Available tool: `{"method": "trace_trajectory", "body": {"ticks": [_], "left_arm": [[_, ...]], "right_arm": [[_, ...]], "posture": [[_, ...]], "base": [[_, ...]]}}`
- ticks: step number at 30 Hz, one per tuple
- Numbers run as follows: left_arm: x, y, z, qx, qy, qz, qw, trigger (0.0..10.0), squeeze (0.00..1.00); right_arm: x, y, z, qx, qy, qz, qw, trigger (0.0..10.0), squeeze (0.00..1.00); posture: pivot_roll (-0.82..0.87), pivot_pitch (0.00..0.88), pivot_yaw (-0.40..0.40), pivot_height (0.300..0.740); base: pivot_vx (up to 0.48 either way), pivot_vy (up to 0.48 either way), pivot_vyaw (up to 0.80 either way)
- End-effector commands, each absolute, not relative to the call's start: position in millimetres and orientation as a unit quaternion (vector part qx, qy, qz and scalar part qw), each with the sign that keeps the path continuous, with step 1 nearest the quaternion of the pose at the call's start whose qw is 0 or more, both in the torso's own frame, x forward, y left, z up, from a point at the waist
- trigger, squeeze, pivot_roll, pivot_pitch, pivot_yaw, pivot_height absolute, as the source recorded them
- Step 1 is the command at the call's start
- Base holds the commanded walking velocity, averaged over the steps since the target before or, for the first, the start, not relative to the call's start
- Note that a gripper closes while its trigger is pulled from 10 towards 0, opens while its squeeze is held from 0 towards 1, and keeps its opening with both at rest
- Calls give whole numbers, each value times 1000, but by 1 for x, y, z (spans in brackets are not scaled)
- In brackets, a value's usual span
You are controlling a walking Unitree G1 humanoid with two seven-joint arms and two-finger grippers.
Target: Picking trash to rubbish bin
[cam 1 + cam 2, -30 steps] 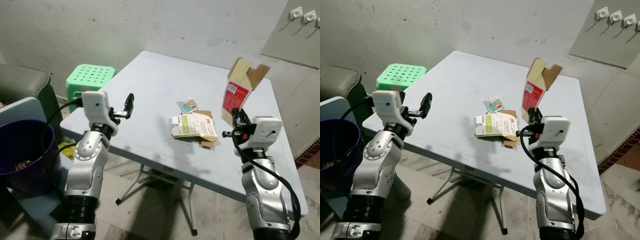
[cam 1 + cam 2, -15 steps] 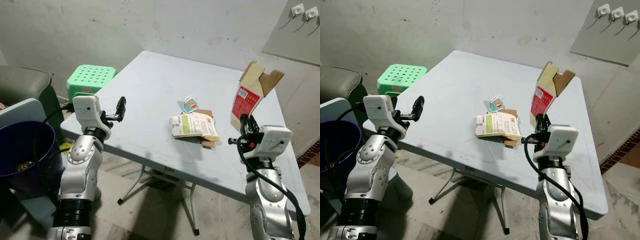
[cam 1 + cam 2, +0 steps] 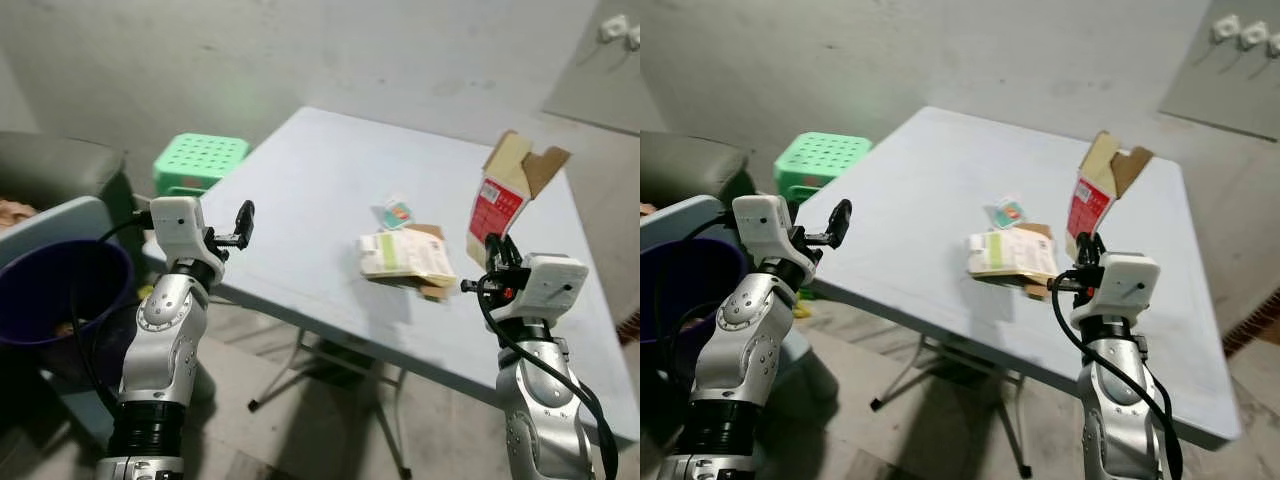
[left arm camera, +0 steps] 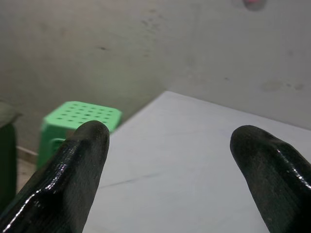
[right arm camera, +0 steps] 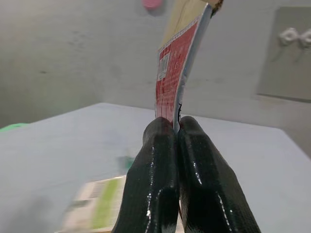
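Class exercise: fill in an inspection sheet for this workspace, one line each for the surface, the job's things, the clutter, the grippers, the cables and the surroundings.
Surface: pale blue folding table, mostly bare.
Job's things: flattened red-and-tan carton held upright above the table's right side; flat green-and-white paper packet and small teal wrapper lying mid-table; dark purple rubbish bin on the robot's left, off the table.
Clutter: nothing seen.
Grippers: right gripper shut on the carton's lower edge; left gripper open, holding nothing, at the table's left edge.
Cables: black cables looped along each forearm.
Surroundings: green perforated plastic stool beyond the table's left corner; stained grey wall; white wall hooks.
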State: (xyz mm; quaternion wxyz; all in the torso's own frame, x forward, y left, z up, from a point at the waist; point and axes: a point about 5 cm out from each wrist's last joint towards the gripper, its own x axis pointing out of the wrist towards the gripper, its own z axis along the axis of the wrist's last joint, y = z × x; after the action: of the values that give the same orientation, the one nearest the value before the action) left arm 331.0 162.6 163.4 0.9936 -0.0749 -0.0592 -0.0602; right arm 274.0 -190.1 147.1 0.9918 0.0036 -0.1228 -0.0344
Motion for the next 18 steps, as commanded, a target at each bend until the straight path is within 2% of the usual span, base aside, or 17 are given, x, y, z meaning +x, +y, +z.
{"method": "trace_trajectory", "body": {"ticks": [1,18], "left_arm": [[332,162,167,-73,-61,-60,994,10000,0],[333,163,167,-68,-56,-61,994,10000,0]], "right_arm": [[274,-190,156,1,-137,-34,990,10000,0],[274,-186,154,-1,-125,-22,992,10000,0]], "posture": [[-46,0,-67,740],[-38,0,-74,740]], "base": [[0,435,0],[0,435,0]]}}
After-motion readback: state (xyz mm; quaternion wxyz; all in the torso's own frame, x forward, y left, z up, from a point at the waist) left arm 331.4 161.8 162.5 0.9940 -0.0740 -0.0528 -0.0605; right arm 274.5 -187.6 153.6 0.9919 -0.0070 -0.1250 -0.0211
